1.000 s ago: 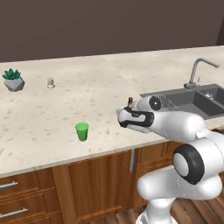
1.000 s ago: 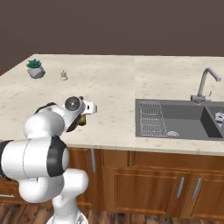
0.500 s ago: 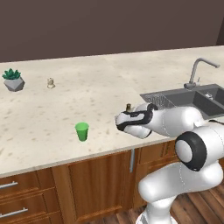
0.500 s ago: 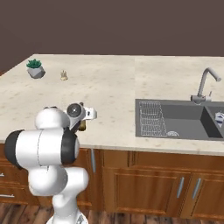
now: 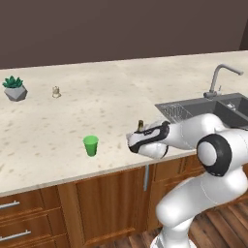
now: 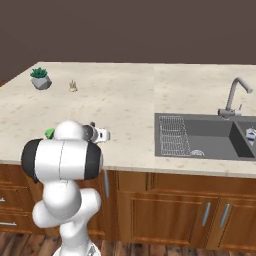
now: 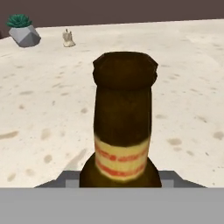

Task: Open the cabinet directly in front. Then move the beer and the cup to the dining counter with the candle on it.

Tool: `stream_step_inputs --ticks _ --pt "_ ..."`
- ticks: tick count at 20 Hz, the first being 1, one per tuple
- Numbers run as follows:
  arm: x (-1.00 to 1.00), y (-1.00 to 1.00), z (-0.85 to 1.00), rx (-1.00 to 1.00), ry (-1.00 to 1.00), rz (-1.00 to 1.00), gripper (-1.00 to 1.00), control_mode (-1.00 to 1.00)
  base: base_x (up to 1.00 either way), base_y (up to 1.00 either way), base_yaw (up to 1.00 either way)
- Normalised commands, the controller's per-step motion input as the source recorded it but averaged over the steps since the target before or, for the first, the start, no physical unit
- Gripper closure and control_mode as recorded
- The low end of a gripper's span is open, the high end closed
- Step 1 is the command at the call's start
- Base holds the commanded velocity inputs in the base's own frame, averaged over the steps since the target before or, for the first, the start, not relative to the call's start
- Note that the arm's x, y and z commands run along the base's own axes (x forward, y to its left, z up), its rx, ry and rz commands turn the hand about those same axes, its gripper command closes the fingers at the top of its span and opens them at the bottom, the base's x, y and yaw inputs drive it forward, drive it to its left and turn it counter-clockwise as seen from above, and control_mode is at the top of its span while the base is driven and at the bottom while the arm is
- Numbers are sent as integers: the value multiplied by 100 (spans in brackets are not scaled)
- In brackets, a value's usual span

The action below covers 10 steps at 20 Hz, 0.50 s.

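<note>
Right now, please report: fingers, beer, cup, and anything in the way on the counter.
Gripper shut on beer, over dining counter. Cup already down, to its left. Candle and plant far back; nothing in the way.

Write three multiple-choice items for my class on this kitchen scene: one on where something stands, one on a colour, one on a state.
1. Where does the cup stand?
A. in the sink
B. on the dining counter, near its front edge
C. on the floor

2. What colour is the cup?
A. green
B. red
C. blue

3. What is the state of the beer?
A. lying on its side beside the plant
B. standing alone, far from the arm
C. upright, in the tool

Answers:
1 B: left base view shows it on the speckled top.
2 A: it is bright green.
3 C: hand view shows the neck rising straight between the tool's tips.
</note>
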Motion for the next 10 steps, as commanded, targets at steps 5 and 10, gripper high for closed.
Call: stream_step_inputs --ticks 5,10 --pt "3 0 0 0 -1 0 100 -100 0 0 0" --pt "39 0 -1 0 0 -1 100 -100 0 0 0"
